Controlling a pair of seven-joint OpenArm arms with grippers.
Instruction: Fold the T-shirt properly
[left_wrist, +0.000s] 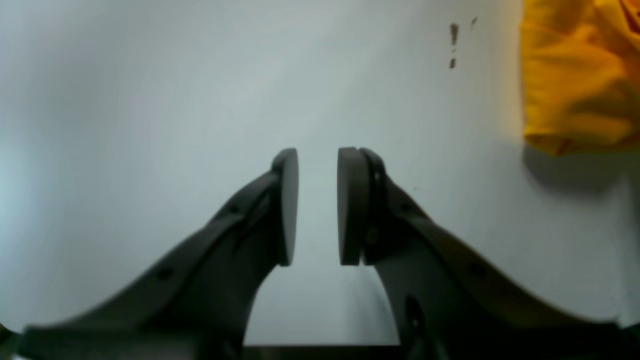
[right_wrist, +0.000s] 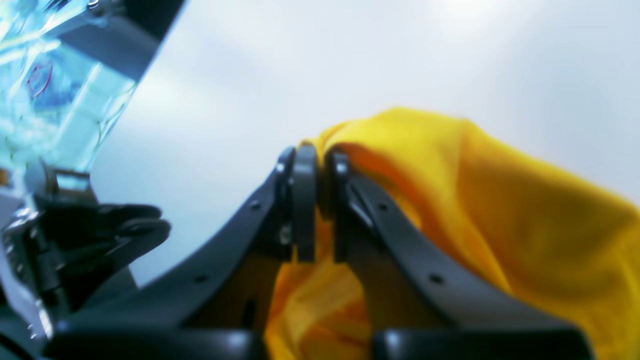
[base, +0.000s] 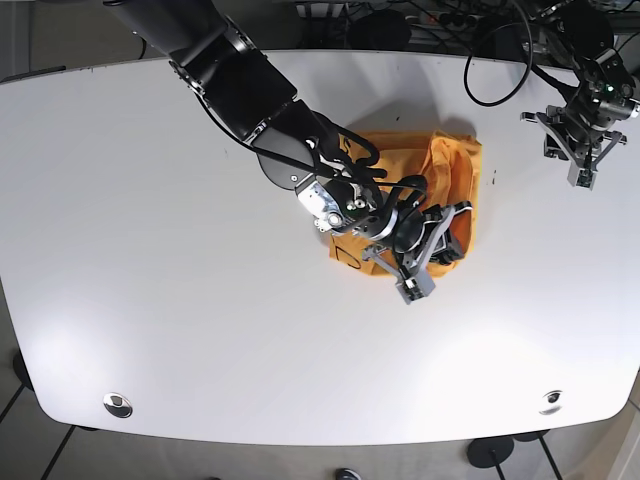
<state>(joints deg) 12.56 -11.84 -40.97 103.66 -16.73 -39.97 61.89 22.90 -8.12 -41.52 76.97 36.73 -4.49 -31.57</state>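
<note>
Centrally, slightly right of the base view's middle: crumpled yellow cotton T-shirt bunched on the white oval counter, with the black right gripper low over its lower edge, jaws pressed together on a raised fold of the cloth. Far off at the upper right of that view, well apart from the shirt: black left gripper above bare counter, jaws nearly shut with a small gap and holding nothing, a corner of yellow fabric at its wrist view's upper right.
</note>
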